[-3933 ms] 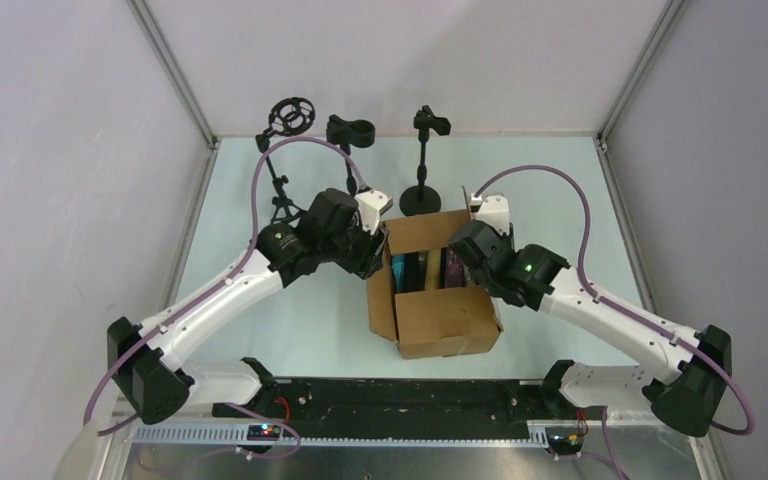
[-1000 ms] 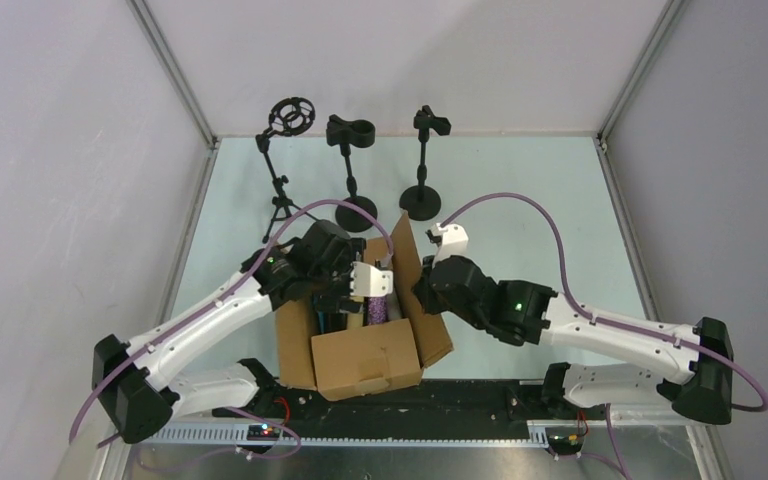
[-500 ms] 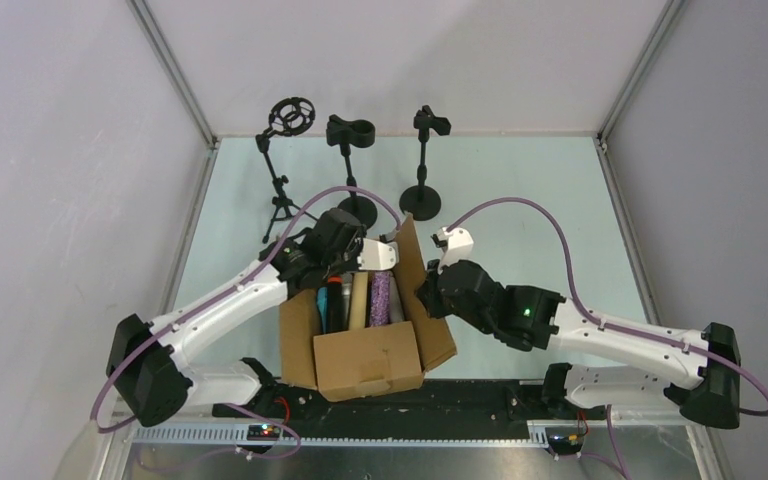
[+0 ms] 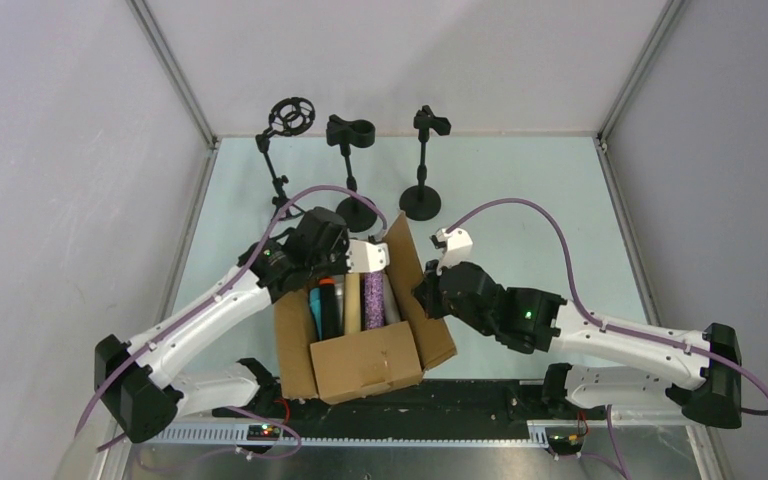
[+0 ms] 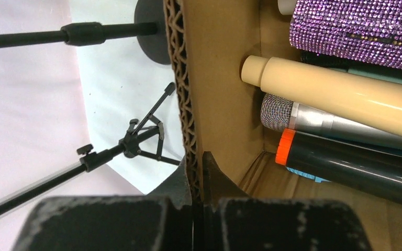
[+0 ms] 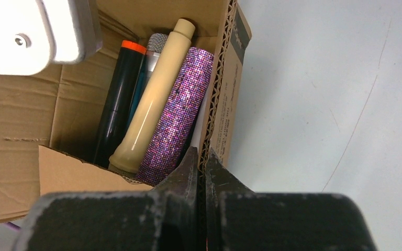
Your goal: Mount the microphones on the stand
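Note:
Several microphones lie side by side in an open cardboard box [image 4: 365, 362] near the table's front: glittery purple [image 4: 374, 300] [image 5: 356, 31] [image 6: 175, 123], cream [image 5: 340, 97] [image 6: 149, 112], silver-grey [image 5: 319, 121], and black with an orange tip [image 4: 326, 305] [image 5: 345, 163]. My left gripper [image 4: 332, 272] [image 5: 198, 163] is shut on the box's far wall, one finger inside, one outside. My right gripper [image 4: 422, 297] [image 6: 200, 152] is shut on the box's right wall. Three black stands are at the back: a tripod with a ring mount [image 4: 285, 150], a clip stand [image 4: 350, 170] and a round-base stand [image 4: 425, 165].
Grey enclosure walls close in the left, right and back. The tripod's legs [image 5: 136, 144] and a stand's round base [image 5: 152, 31] sit just beyond the box's far wall. A black rail [image 4: 390, 400] runs along the near edge between the arm bases.
My left gripper has drawn back from over the microphones to the box's far wall and shut on it. My right gripper has closed on the right wall.

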Motion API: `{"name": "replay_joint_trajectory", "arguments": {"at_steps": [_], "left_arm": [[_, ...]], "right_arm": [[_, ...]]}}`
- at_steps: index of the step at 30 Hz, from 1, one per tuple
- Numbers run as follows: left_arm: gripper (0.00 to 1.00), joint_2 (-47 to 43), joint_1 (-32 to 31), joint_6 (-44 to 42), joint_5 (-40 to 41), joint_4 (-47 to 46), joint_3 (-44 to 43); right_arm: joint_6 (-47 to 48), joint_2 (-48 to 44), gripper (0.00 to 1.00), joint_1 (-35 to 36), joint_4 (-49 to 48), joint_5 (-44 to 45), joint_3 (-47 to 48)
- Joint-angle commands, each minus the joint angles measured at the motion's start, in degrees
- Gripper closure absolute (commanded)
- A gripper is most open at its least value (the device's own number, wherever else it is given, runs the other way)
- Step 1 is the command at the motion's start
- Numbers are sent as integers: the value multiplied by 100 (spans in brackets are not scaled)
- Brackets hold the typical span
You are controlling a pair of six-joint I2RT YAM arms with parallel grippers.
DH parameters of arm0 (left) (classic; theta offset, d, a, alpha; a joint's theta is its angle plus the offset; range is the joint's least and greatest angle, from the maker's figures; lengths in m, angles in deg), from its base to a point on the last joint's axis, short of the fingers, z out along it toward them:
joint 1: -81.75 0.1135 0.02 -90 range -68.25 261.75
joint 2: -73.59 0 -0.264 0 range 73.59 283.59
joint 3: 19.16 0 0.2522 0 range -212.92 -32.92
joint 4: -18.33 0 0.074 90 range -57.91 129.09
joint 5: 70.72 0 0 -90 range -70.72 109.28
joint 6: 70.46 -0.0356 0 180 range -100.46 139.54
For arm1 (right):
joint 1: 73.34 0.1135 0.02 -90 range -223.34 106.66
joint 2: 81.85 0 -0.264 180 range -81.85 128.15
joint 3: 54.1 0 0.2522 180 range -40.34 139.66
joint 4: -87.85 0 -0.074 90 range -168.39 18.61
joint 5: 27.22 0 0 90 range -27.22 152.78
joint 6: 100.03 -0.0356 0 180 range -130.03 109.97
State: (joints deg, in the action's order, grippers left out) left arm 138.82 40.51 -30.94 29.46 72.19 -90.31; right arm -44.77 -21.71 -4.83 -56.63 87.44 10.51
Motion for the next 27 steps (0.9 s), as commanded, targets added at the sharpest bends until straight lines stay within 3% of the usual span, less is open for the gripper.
{"name": "replay_joint_trajectory", "arguments": {"at_steps": [1, 10, 13, 16, 18, 23, 27], "left_arm": [[100, -248, 128, -402, 368, -209, -635], [100, -26, 428, -439, 625, -260, -1957], [100, -120, 412, -251, 700, -258, -1982], [100, -244, 326, -44, 898, -246, -1854], [100, -357, 226, 85, 1070, -199, -1749], [100, -553, -87, 417, 1552, -39, -1689], [100, -549, -239, 717, 1714, 72, -1849]], "right_arm": [[342, -71, 100, 50, -727, 246, 58], [1014, 243, 99, 56, -2042, 695, 65], [1148, 286, 80, 47, -2115, 849, 65], [1151, 236, 55, 47, -1855, 985, 126], [1129, 184, 45, 42, -1555, 1163, 208], [1045, -95, 37, 124, -901, 1665, 534], [1592, -316, 37, 935, -1077, 2201, 902]]}}
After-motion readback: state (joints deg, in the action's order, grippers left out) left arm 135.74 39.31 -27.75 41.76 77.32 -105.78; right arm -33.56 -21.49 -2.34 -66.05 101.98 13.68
